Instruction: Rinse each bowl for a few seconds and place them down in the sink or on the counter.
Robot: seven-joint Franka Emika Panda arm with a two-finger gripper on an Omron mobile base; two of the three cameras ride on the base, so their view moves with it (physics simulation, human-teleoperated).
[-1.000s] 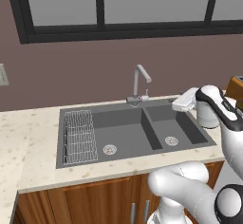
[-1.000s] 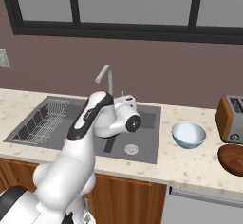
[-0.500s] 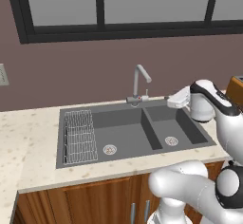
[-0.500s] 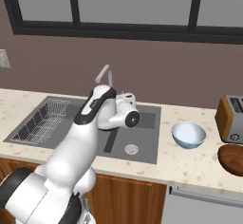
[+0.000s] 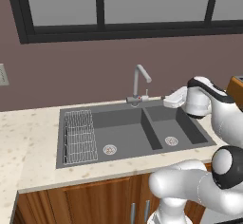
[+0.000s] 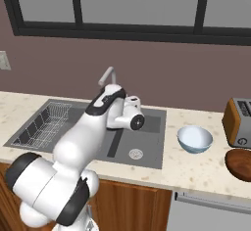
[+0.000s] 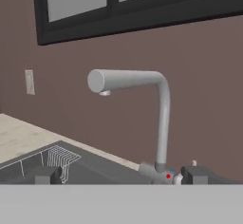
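Fingers point(image 7: 46, 174) spread wide, grasping nothing, near curved silver tap point(image 7: 161, 123), pale glossy bowl point(image 6: 194, 139) upright on speckled counter point(image 6: 196, 169), dark sink point(image 5: 123, 128) holding wire rack point(image 5: 79, 136).

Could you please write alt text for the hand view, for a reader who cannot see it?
A curved silver tap rises from the back of the dark sink against a brown wall, framed by the open gripper. A wire rack sits lower left.

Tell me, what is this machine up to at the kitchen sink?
A white robot arm is reaching over the sink toward the tap, its gripper empty with the jaws open. No water is running. One bowl it is meant to rinse sits untouched on the counter right of the sink, near a toaster.
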